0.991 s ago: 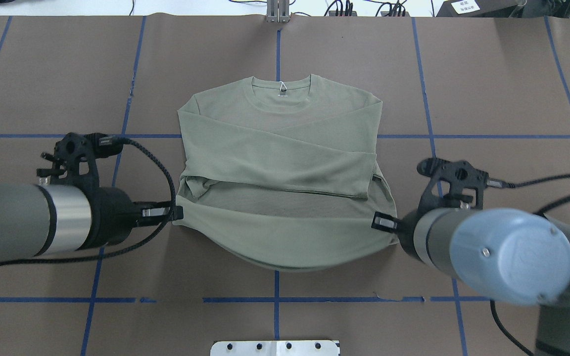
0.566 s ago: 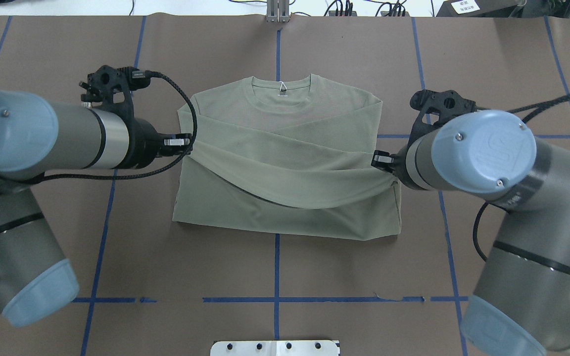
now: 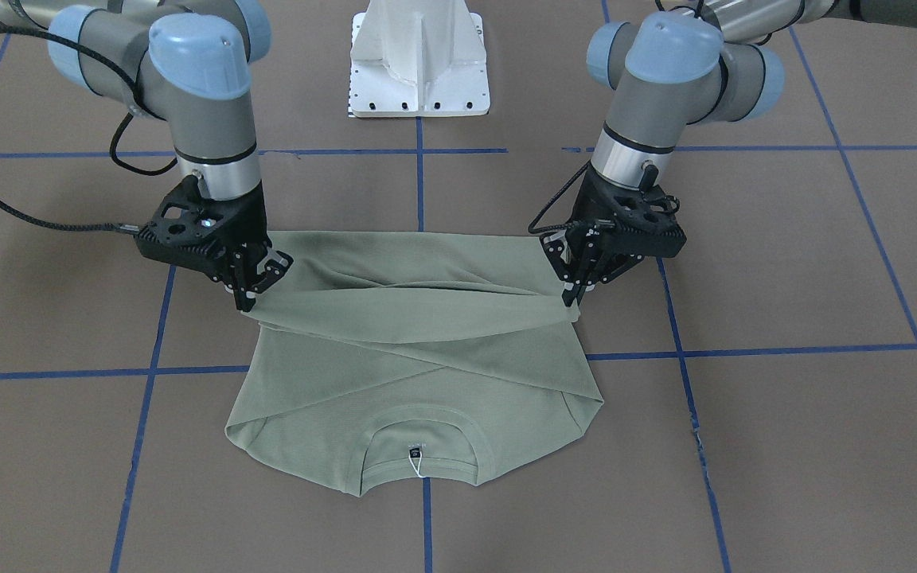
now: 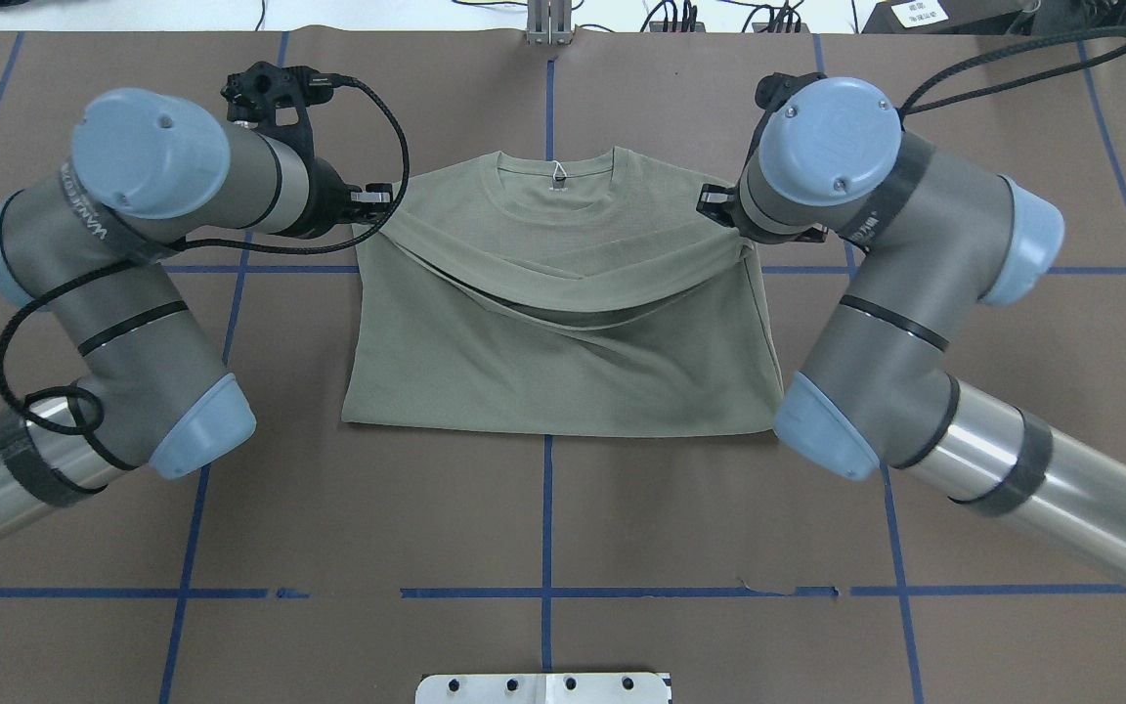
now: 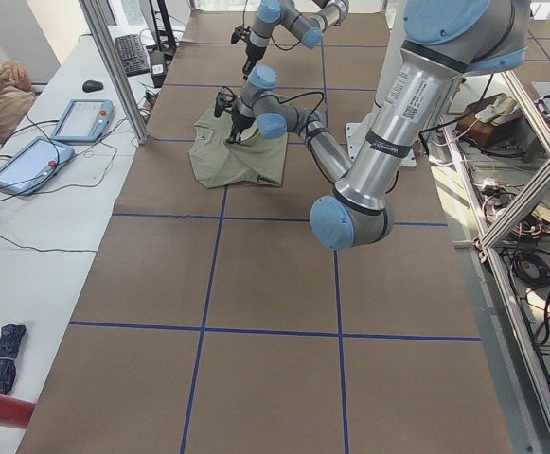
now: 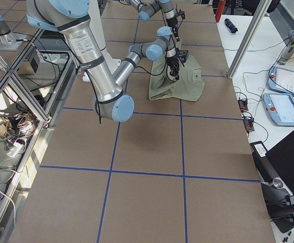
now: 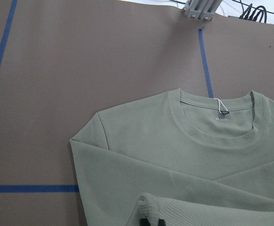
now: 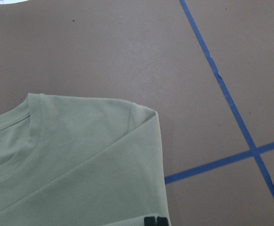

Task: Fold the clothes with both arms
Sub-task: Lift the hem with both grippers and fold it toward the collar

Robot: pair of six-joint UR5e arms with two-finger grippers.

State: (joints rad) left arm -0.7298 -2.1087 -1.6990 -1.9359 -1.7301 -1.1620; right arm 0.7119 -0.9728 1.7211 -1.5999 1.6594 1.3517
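The pale sage-green shirt lies on the brown table with its sleeves crossed over the chest and its collar at the far side. Its lower half is doubled back over the body. My left gripper is shut on the hem's left corner, near the left shoulder. My right gripper is shut on the hem's right corner by the right shoulder. The hem sags in a curve between them. The front view shows the left gripper and the right gripper holding the hem slightly above the shirt. In the wrist views dark fingertips pinch the cloth.
Blue tape lines grid the table. The white pedestal base stands at the robot's side. A metal bracket sits at the far edge. Beyond the table, a person sits near tablets on a white desk.
Both grippers have carried the hem away from the near edge, over the crossed sleeves, up toward the shoulders and collar. The fold line now lies nearer the shirt's middle.
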